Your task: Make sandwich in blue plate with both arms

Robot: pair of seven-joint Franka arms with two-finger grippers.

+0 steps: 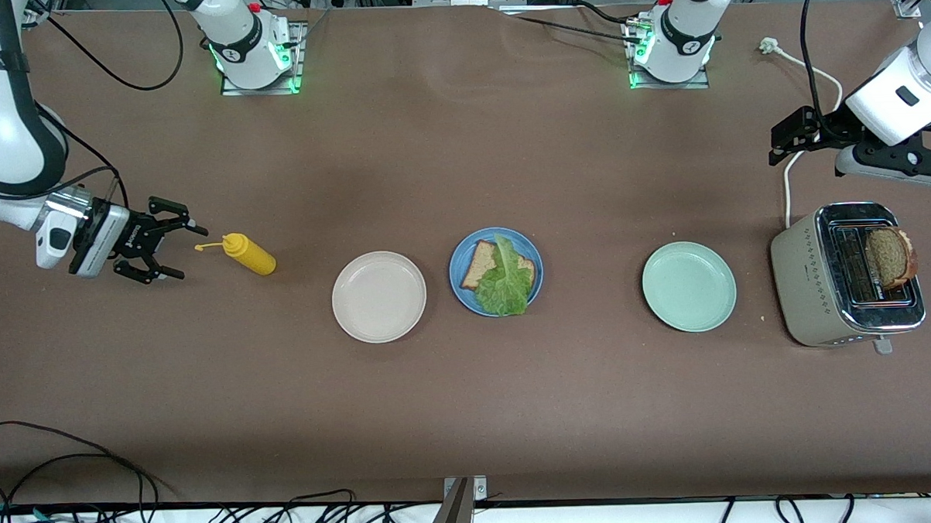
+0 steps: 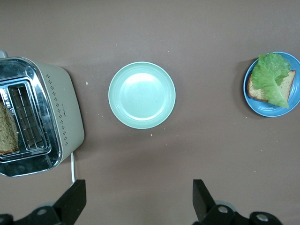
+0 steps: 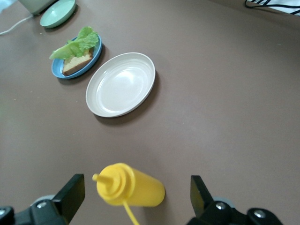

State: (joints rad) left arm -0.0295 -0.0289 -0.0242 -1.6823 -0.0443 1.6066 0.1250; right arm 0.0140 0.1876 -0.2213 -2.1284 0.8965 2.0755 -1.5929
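Right gripper (image 1: 169, 248) hangs above the table at the right arm's end, fingers spread wide, nothing between them. Its fingertips point at the yellow squeeze bottle (image 1: 250, 253), which stands upright just beside them, nozzle up; the cap tether trails off the nozzle. In the right wrist view the bottle (image 3: 129, 185) sits between the two fingers' line of sight, only its tether reaching the frame edge.

Next along: cream-white plate (image 1: 379, 296), bare. Just beside it, the blue plate (image 1: 462, 281) in the middle of the table holds one bread slice (image 1: 481, 264) with a lettuce leaf (image 1: 506, 283) laid over it. The leaf hides most of the slice and overhangs the plate's rim on the camera side. No top slice on it.

Pale mint-green plate (image 1: 689, 286) follows, bare, well apart from the blue one.

Toaster (image 1: 803, 281) stands at the left arm's end. A second bread slice (image 1: 889, 257) sticks up out of one slot, lower part hidden inside.

Left gripper (image 1: 788, 146) hangs above the table near the toaster, fingers wide apart, holding nothing; the left wrist view shows only its fingertips (image 2: 75, 199).
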